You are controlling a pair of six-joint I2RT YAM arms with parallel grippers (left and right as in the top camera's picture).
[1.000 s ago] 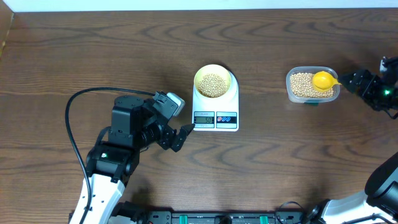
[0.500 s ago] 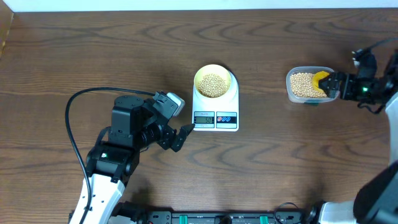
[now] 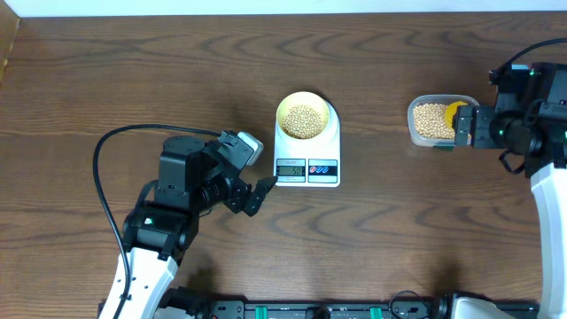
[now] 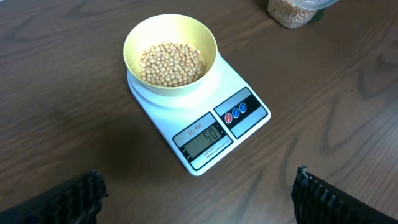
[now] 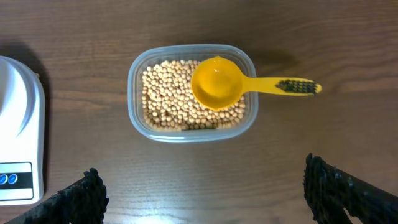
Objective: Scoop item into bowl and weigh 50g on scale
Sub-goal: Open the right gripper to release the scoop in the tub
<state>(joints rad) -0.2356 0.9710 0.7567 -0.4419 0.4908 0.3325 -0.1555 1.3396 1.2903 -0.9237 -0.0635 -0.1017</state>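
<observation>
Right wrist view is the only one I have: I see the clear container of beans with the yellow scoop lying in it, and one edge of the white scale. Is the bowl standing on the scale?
Observer: Yes. The pale-yellow bowl stands on the white scale, with beans inside it.
Operator: What does the scale show?
Observer: In the left wrist view the display seems to read 50.
Operator: And where is the left gripper?
Observer: The left gripper hovers open and holds nothing, close to the display end of the scale's front edge.
</observation>
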